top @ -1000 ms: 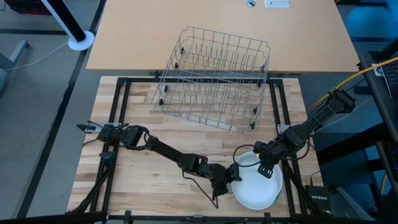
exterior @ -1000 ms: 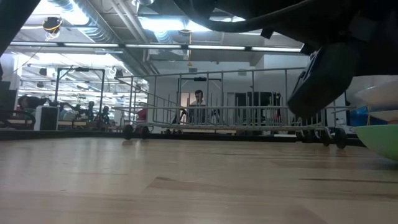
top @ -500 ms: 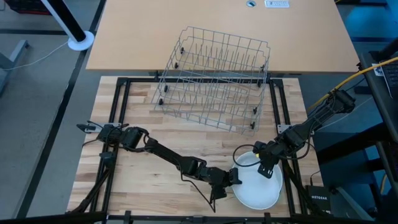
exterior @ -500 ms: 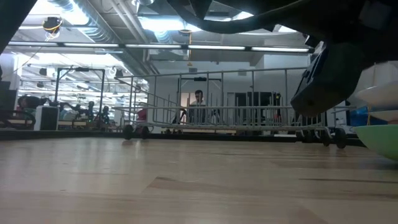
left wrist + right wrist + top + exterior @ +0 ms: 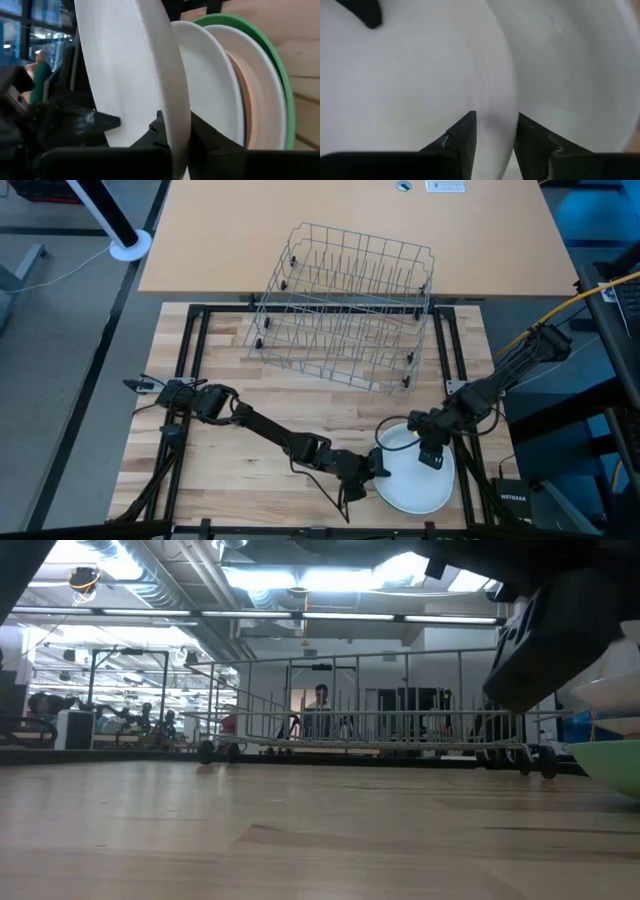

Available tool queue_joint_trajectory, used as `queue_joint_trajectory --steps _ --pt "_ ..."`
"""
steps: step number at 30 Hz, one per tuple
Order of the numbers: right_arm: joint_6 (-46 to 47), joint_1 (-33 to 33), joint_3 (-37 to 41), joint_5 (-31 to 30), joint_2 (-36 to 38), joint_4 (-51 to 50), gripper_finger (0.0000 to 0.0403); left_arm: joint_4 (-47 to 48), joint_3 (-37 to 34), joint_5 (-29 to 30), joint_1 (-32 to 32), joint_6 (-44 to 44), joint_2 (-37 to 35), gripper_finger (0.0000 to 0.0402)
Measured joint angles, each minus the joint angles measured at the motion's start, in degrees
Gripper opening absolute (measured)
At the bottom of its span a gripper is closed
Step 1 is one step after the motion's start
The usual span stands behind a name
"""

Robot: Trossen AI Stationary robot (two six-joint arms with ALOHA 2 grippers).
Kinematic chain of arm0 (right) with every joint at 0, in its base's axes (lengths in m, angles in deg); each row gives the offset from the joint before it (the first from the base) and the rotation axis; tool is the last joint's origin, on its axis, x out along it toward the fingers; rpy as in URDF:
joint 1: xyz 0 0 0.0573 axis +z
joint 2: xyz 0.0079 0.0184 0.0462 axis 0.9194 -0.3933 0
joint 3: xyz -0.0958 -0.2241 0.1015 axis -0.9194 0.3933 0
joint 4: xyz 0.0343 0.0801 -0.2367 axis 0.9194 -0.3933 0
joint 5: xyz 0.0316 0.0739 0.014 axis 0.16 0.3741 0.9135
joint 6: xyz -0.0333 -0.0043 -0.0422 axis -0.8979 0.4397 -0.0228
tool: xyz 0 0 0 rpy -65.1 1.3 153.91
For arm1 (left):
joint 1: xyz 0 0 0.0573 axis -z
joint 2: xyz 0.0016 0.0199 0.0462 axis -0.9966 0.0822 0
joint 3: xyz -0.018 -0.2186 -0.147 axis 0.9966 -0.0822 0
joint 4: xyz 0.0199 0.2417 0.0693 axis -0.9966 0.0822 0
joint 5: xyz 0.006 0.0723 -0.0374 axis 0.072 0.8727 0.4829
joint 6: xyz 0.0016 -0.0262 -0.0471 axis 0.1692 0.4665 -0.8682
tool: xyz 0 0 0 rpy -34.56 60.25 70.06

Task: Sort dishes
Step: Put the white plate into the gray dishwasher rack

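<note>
Both jaws astride one white plate's (image 5: 398,442) rim: left (image 5: 377,465) clamped, right (image 5: 432,452) (opposite side) slightly apart.

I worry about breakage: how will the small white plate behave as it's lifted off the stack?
Probably rigid: the small white plate keeps its shape, gripped at its rim by the left pincer. Its smooth surface looks slippery in an edge grip. Likely fragile if it drops onto the stack.

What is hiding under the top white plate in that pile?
Under the top white plate, which the left gripper pinches by its rim, sit another white plate, then a tan one, with the green plate last. Their middles are covered, so anything between them stays hidden.
</note>
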Motion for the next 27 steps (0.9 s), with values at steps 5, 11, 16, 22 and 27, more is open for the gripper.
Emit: queue_joint_trajectory --steps 5,11,16,22,27 --pt "-5.1 0.0 -8.1 -8.7 1.8 -10.0 0.0124 -2.7 0.0 1.3 0.6 -1.9 -0.1 0.0016" --pt "-9.9 0.0 -23.2 -24.2 3.3 -26.2 0.0124 -3.7 0.0 7.5 0.9 -6.4 -1.3 0.0016" --pt "-16.8 0.0 -36.2 -37.3 3.4 -33.9 0.0124 -5.2 0.0 15.0 0.8 -10.8 -3.8 0.0016" --pt "-27.3 0.0 -47.3 -46.4 3.4 -35.7 0.0124 -5.0 0.0 25.7 -0.4 -17.9 -9.2 0.0016" --pt "-35.2 0.0 -52.5 -49.8 3.9 -35.6 0.0124 -3.2 0.0 31.2 -3.0 -22.1 -14.6 0.0015"
